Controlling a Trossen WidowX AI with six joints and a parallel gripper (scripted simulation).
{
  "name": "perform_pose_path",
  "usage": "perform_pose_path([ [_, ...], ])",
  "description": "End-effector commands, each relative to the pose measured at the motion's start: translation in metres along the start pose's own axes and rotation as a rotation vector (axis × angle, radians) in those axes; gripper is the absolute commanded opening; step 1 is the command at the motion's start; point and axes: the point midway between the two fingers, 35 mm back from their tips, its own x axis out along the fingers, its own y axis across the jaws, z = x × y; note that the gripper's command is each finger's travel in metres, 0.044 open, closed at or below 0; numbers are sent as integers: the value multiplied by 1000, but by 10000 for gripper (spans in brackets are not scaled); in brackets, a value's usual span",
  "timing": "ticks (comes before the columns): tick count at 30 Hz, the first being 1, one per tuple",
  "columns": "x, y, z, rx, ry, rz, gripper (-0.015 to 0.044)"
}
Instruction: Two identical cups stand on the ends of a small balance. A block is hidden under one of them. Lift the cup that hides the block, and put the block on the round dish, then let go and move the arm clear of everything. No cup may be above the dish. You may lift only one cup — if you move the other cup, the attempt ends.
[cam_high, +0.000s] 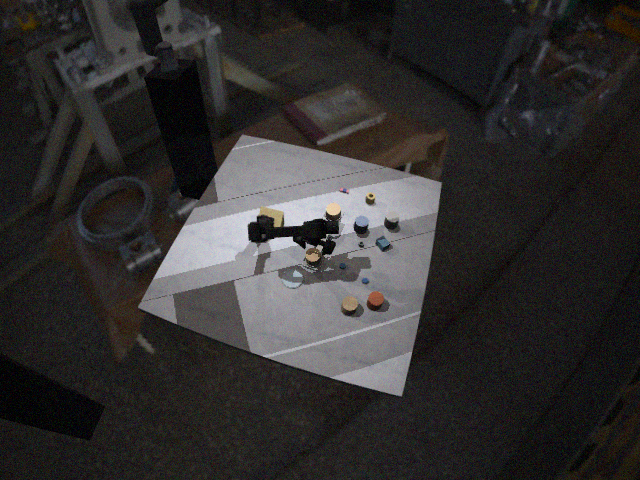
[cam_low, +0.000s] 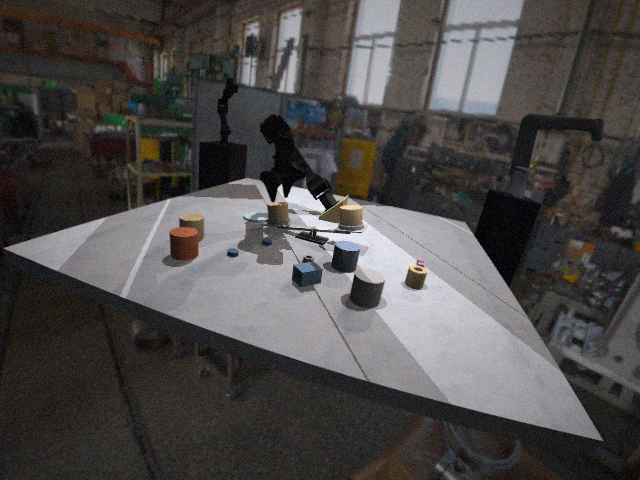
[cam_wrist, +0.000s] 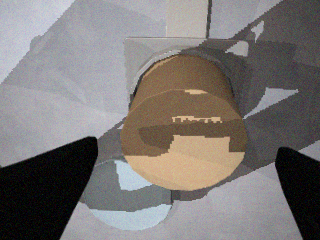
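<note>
Your wide-open, empty jaws (cam_high: 313, 246) (cam_low: 279, 198) near the tan cylindrical cup (cam_high: 312, 256) (cam_low: 278, 212) (cam_wrist: 185, 140)

In the wrist view's centre, it stands beside the pale-blue round dish (cam_high: 292, 279) (cam_low: 253, 216) (cam_wrist: 130, 215), lower left; centre it before closing, then lift straight up.

Top: your high overhead view, all tabletop (cam_high: 320, 330) (cam_low: 248, 310) corners included. Exterior: your oblique view from beyond one edge. Wrist: your downward close-up. Top and exterior share the tabletop.
</note>
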Motion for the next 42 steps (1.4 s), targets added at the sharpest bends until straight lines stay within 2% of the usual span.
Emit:
perform_pose_path([
  [1, 7, 1, -1, -7, 5, 4, 440],
  [36, 61, 1, -2, -6, 8, 3, 440],
  [39, 61, 1, -2, -6, 8, 3, 361],
  [42, 61, 1, -2, -6, 8, 3, 341],
])
